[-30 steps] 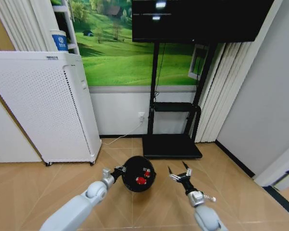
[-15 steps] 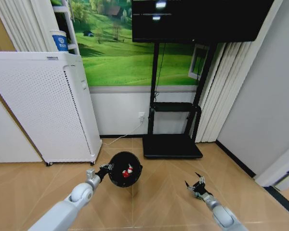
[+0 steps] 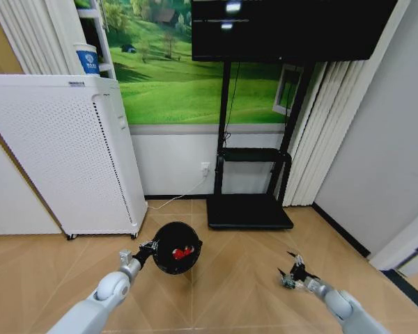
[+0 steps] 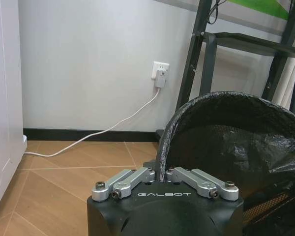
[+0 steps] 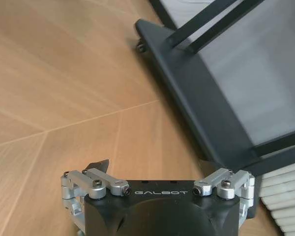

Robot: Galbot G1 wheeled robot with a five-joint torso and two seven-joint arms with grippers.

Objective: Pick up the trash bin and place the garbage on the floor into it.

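My left gripper (image 3: 148,248) is shut on the rim of the trash bin (image 3: 175,247), a small round black bin. In the left wrist view the fingers (image 4: 137,178) pinch that rim, and the trash bin's (image 4: 226,142) black liner rises just beyond them. Red pieces of garbage (image 3: 183,252) lie inside the bin. My right gripper (image 3: 292,268) hangs open and holds nothing, low over the floor (image 3: 230,296) well to the right of the bin. In the right wrist view the right gripper (image 5: 157,169) has its jaws spread wide over bare wood.
A tall white perforated appliance (image 3: 63,153) stands at the left. The black TV stand base (image 3: 249,211) sits just behind the bin. A wall socket with a white cable (image 4: 160,76) is on the wall. Curtains (image 3: 320,139) and a dark floor strip (image 3: 404,289) lie to the right.
My left arm has carried the bin to the left. My right gripper has swung out to the right and lower, away from the bin.
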